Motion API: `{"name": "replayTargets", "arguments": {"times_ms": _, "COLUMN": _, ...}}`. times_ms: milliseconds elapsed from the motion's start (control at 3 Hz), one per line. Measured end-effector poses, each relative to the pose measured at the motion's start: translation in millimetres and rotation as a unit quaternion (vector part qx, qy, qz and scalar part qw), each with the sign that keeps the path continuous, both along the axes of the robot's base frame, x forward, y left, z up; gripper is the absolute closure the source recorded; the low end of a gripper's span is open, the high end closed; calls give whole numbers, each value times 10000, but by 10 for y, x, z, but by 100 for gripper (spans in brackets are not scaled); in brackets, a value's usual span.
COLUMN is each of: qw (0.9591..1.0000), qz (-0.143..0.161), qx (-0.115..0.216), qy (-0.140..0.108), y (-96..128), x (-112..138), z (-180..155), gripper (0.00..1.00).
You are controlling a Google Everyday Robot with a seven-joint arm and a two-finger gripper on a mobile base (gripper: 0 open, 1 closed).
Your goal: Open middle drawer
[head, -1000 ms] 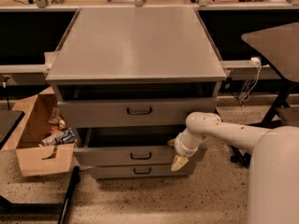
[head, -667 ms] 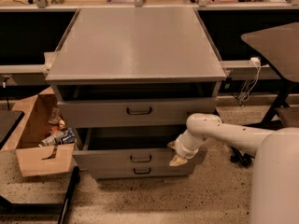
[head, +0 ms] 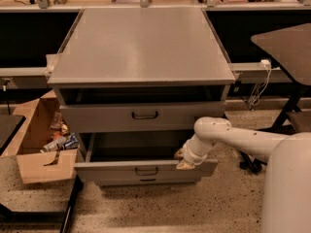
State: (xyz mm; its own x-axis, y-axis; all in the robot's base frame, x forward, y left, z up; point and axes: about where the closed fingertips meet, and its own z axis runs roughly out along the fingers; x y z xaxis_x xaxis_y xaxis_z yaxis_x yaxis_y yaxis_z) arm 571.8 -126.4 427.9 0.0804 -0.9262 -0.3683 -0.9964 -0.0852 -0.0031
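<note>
Gripper [head: 183,160] sits at the right top edge of the pulled-out middle drawer [head: 112,171]; we cannot tell its grip. We count three drawers with top drawer [head: 97,118] and bottom drawer [head: 116,181], one gripper.

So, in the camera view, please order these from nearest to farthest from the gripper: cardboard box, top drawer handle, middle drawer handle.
The gripper is at the front edge of the middle drawer, right of centre.
1. Middle drawer handle, just left of it.
2. Top drawer handle, above and to the left.
3. Cardboard box, on the floor at far left.

Lab: workbenches [head: 97,3], pincer [head: 184,160] at middle drawer [head: 116,171]
</note>
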Motion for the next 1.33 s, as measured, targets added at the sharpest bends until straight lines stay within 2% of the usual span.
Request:
{"name": "replayTargets", "arguments": {"times_ms": 333, "qw": 10000, "qz": 0, "qx": 0, "qy": 0, "y": 0, "x": 1, "z": 22, "gripper": 100}}
{"name": "replayTargets", "arguments": {"times_ms": 667, "qw": 10000, "qz": 0, "qx": 0, "qy": 0, "y": 0, "x": 1, "z": 22, "gripper": 86}}
{"name": "replayTargets", "arguments": {"times_ms": 1333, "qw": 10000, "qz": 0, "qx": 0, "qy": 1, "y": 0, "x": 0, "z": 21, "gripper": 39}}
